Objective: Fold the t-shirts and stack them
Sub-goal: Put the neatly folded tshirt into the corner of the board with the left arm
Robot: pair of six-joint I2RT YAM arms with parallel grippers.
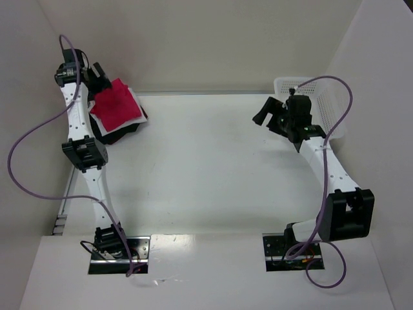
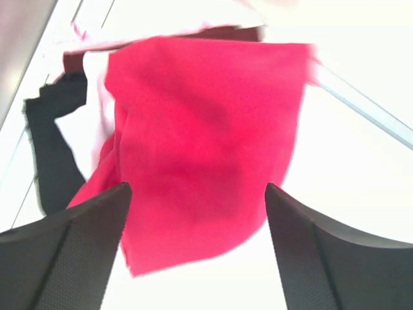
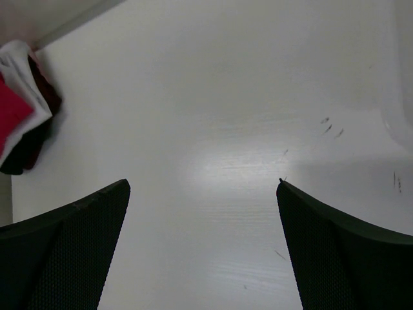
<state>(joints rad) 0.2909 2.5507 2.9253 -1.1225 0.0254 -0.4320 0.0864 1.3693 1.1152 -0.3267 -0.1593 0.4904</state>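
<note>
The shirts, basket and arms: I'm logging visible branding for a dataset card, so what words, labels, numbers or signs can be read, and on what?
None can be read.
The red t-shirt, white t-shirt and black t-shirt show plain cloth, no print or tag.
The mesh basket, left arm and right arm carry no legible marking.
Small dark specks on the table look like scuffs, not characters.
</note>
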